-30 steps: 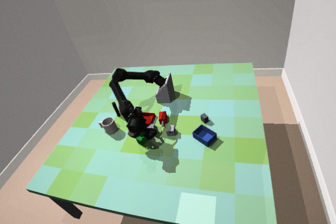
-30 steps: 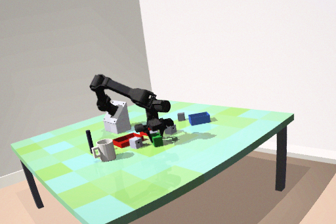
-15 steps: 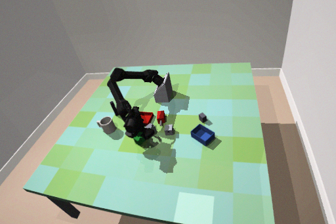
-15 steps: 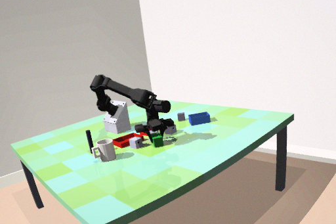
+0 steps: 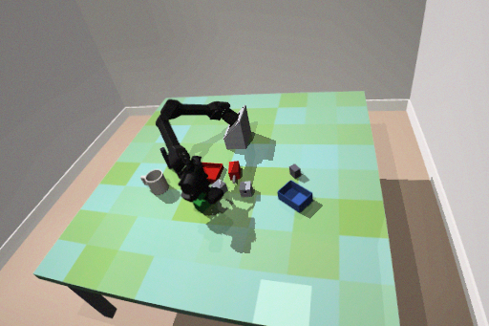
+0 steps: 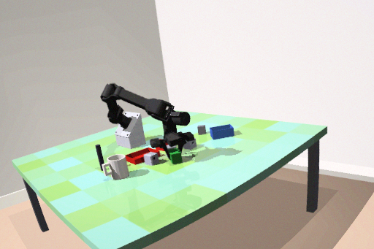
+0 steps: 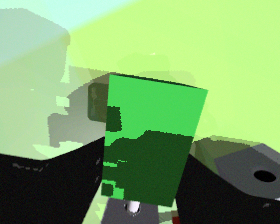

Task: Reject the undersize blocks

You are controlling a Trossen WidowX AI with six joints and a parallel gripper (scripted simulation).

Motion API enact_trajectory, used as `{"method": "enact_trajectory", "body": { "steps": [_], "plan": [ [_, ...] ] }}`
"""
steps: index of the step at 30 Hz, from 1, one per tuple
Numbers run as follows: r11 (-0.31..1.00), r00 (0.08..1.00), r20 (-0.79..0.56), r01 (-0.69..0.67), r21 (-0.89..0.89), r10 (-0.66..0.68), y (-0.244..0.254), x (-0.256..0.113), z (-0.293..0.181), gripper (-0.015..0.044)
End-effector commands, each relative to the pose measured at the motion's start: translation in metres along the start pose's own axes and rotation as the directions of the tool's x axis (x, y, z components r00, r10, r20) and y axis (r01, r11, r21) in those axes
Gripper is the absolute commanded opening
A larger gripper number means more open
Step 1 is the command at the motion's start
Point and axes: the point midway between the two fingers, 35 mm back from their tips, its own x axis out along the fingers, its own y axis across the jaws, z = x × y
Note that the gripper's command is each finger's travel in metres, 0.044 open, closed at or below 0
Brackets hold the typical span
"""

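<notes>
1. The black gripper (image 5: 202,199) (image 6: 174,153) (image 7: 143,141) is partly open, about 1/2 of its range, its 2 fingers closed against the sides of the green block-shaped handle of the GO gauge (image 5: 201,204) (image 6: 176,157) (image 7: 148,135).
2. The gauge is low over the patchwork green bench (image 5: 229,289) (image 6: 204,195); in the wrist view, its short silvery pin (image 7: 133,207) shows at a grey steel block (image 7: 116,211) just beyond the handle. The depth of the pin in the bore cannot be told.
3. A 2nd grey block with a dark round hole (image 7: 251,167) lies to the right in the wrist view.
4. A light steel block (image 6: 150,158) lies beside the shallow red reject tray (image 5: 213,170) (image 6: 136,157), on the mug side. The arm hides part of the tray from above.
5. Another steel block (image 5: 246,188) (image 6: 191,144) lies on the far side of the gripper from the mug.
6. A red block-shaped piece with a silvery pin (image 5: 234,169) lies near the tray.
7. A small dark grey cube (image 5: 295,171) (image 6: 201,129) lies near the open blue box (image 5: 295,196) (image 6: 221,132).
8. A pale grey mug (image 5: 157,183) (image 6: 119,167) stands upright; a thin black upright bar (image 6: 99,156) appears behind it in the exterior view.
</notes>
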Motion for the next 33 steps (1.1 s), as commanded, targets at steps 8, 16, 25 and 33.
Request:
{"method": "enact_trajectory", "body": {
  "steps": [8, 16, 25, 33],
  "plan": [
    [1.0, 1.0, 0.009, 0.0, -0.002, 0.0, 0.0, -0.003, 0.005, 0.0],
    [1.0, 1.0, 0.01, 0.0, -0.002, 0.0, 0.0, -0.003, 0.011, 0.0],
    [1.0, 1.0, 0.01, 0.0, -0.002, 0.0, 0.0, -0.003, 0.012, 0.0],
    [1.0, 1.0, 0.01, 0.0, -0.001, 0.0, 0.001, -0.002, 0.017, 0.0]
  ]
}}
